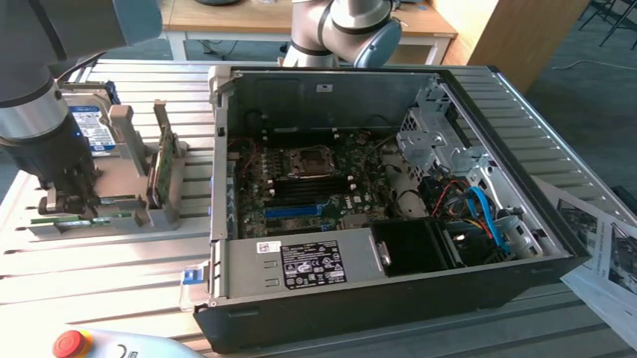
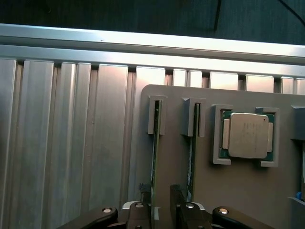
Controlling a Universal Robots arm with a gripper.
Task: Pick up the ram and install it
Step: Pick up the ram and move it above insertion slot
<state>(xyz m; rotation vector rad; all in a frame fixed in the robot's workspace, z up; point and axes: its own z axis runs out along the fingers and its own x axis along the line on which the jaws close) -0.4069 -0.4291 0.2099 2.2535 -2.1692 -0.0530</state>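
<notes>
We see the claw (image 2: 160, 192) down over the low grey plastic holder tray (image 2: 238, 200), its two dark fingers (image 2: 143, 202) standing apart with a clear gap, wider than the stick they straddle and not clamped on it. Between them runs the ram (image 2: 154, 157), a thin, long green circuit-board stick set on edge in a narrow slot of the tray, so that we see little more than its slim green rim; one finger sits just beside it. A second green stick (image 2: 191, 152) stands on edge in the neighbouring slot, and beyond that a square silver processor chip on a green base (image 2: 248, 136) lies flat in its own pocket. In the exterior view the claw (image 1: 71, 210) hangs at the tray's near end (image 1: 149, 216), with the ram (image 1: 110, 216) a green strip beneath it, and a silver hard drive with a blue label (image 1: 88, 127) stands upright behind. The tray rests on the bench (image 1: 100, 276), a ribbed surface of pale aluminium slats that reflects the light in long bands (image 2: 71, 143). To the exterior view's right lies an open black computer case (image 1: 398, 306), its green motherboard (image 1: 298, 186) bare, blue cables (image 1: 482, 212) coiled in one corner. The power supply carries a black-and-white label (image 1: 312, 265) whose print we cannot read. Printed paper sheets (image 1: 597, 239) lie past the case, a red round stop button (image 1: 71, 341) sits at the bench's near edge, and behind stand a wooden table (image 1: 298, 19) and a grey-blue floor (image 1: 577, 74).
</notes>
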